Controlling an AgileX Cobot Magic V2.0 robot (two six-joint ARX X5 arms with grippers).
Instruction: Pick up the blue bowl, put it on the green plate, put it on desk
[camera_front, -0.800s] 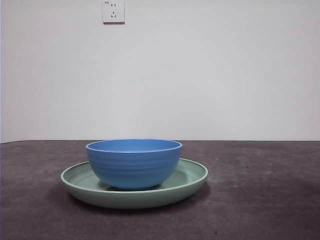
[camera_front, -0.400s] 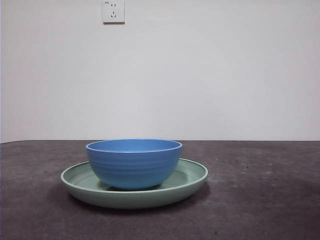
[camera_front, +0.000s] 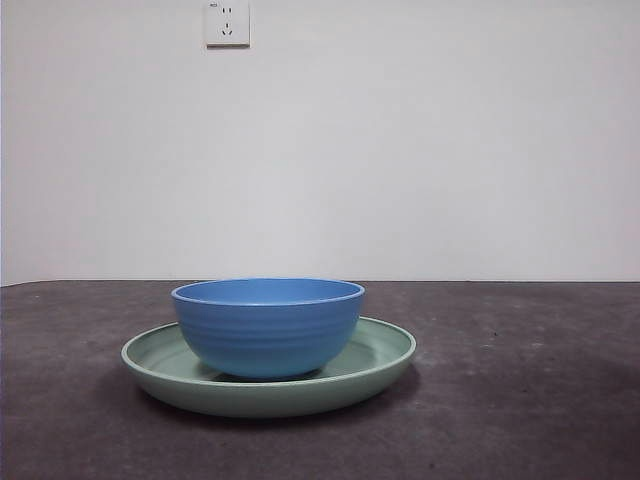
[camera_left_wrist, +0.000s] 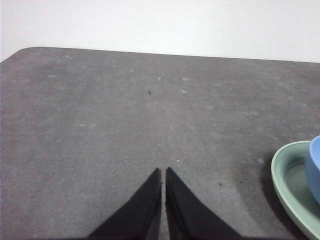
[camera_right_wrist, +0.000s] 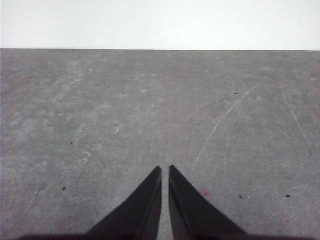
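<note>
Both grippers, left (camera_left_wrist: 163, 171) and right (camera_right_wrist: 165, 168), are pressed together; spread one, then pinch the blue bowl (camera_front: 268, 325) rim gently off the green plate (camera_front: 385, 352).

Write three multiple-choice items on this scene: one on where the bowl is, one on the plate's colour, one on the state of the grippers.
1. Where is the bowl?
A. on the plate
B. on the desk beside the plate
C. held in a gripper

2. What colour is the plate?
A. blue
B. white
C. pale green

3. How are the left gripper and right gripper?
A. both wide open
B. both shut, holding nothing
C. one clamped on the bowl's rim

Key: 1 A, the front view shows the bowl standing inside the plate's rim. 2 C, mint green under the blue bowl. 3 B, each wrist view shows jaws together over bare desk.
</note>
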